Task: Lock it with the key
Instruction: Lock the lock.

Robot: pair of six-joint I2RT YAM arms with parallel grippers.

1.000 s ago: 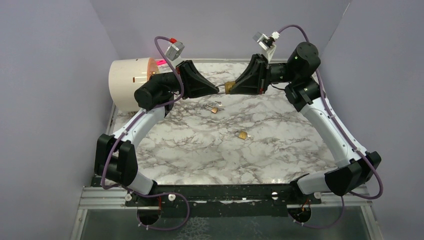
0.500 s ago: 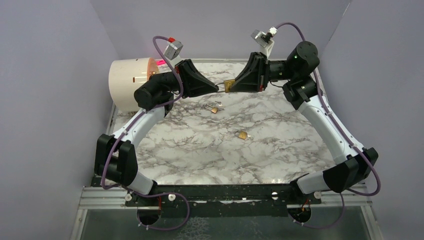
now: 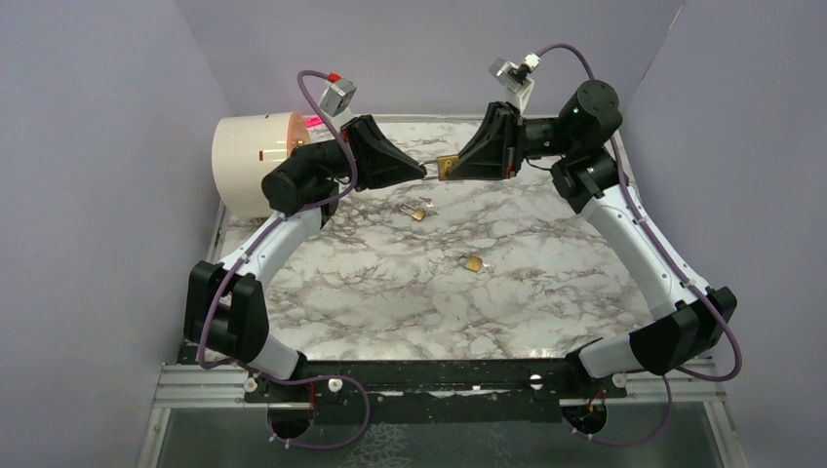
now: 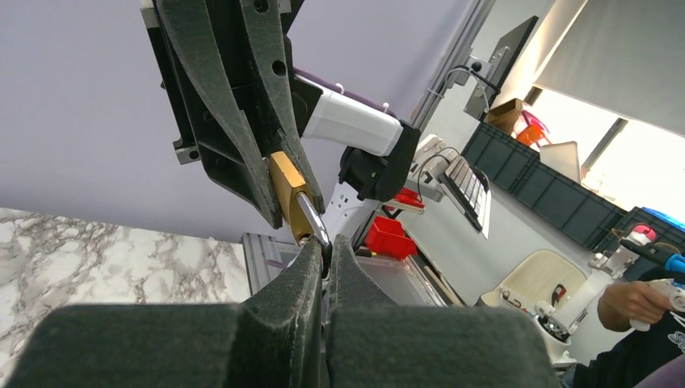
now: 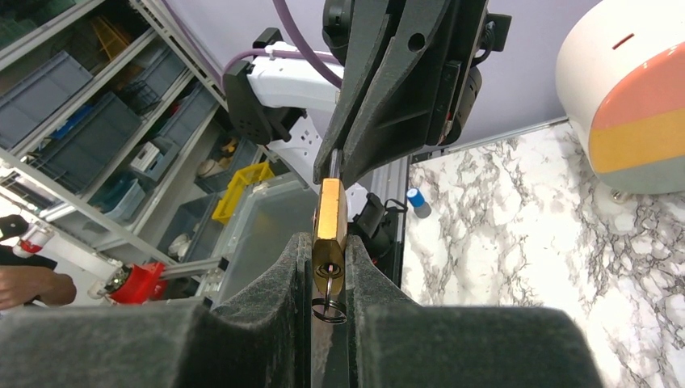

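Observation:
A brass padlock (image 3: 447, 168) hangs in the air between the two arms at the back of the table. My left gripper (image 3: 426, 174) is shut on its steel shackle (image 4: 312, 220), with the brass body (image 4: 287, 187) just beyond my left fingertips (image 4: 311, 255). My right gripper (image 5: 329, 242) is shut on the padlock body (image 5: 329, 212) from the opposite side. The key (image 5: 329, 269) sits in the keyhole at the body's end, and its wire ring (image 5: 329, 309) hangs in the gap between my right fingers.
Two more small brass padlocks lie on the marble table, one (image 3: 417, 212) below the held lock and one (image 3: 474, 263) near the middle. A white cylinder with pink and orange bands (image 3: 255, 161) stands at the back left corner. Pale lavender walls enclose the table.
My right wrist has turned a little. The padlock stays held between both grippers. The left arm has not moved.

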